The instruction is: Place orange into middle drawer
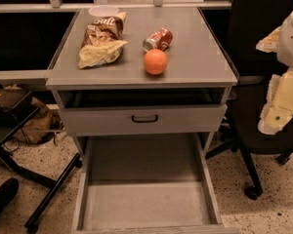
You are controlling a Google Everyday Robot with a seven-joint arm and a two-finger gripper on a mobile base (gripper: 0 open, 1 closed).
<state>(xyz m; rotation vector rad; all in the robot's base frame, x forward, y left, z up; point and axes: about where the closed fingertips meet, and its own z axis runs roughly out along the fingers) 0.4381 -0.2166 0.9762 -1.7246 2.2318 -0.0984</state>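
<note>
On the flat grey counter (pixel 200 57) sits our smooth round orange (pixel 155 62); pale gripper (pixel 282 101) far right, open and empty.

Smooth orange (pixel 155 62), matt grey middle drawer (pixel 146 208) — pale plastic-looking claw (pixel 278 104) at right edge.

The grey table (pixel 200 52) carries a chip bag (pixel 101 40), a tipped red soda can (pixel 157 38), the orange (pixel 155 62) and a pale dish (pixel 103 10); the gripper (pixel 277 112) hangs to its right.
</note>
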